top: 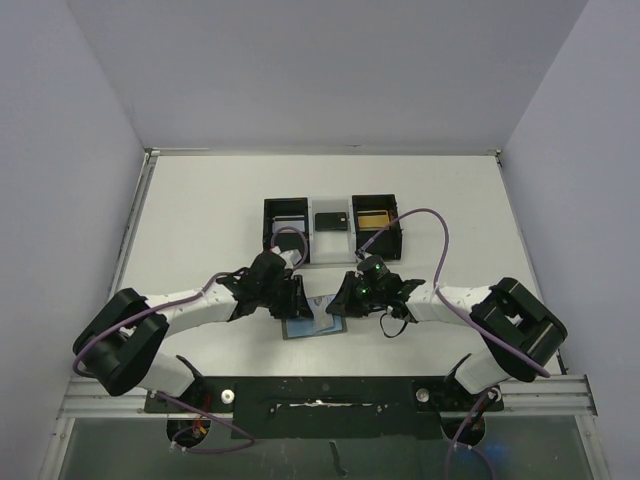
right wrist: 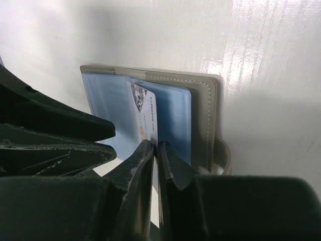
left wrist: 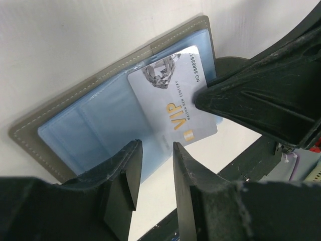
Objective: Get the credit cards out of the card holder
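Right fingers (right wrist: 135, 173) fill the bottom of the right wrist view, pressed together on the near edge of a credit card (right wrist: 146, 108), a pale silvery one with "VIP" printed in gold. From the left wrist view the same card (left wrist: 170, 95) lies tilted across one grey-blue pocket panel of the card holder (left wrist: 30, 135), its near end sticking out past the holder's edge, where the right fingers (left wrist: 251, 95) pinch it. Whether its far end sits inside the pocket, I cannot tell. Left fingers (left wrist: 123, 168) hang just beside the card's near corner, parted with a clear gap and nothing between them. Seen from above, the card holder (top: 298, 329) lies open and flat on the white surface (top: 200, 200), close to the arm bases, between the two wrists, with the left fingers (top: 292, 300) and right fingers (top: 348, 300) both over it. Farther back on the surface, well apart from the holder, stands a black tray (top: 270, 225) with compartments.
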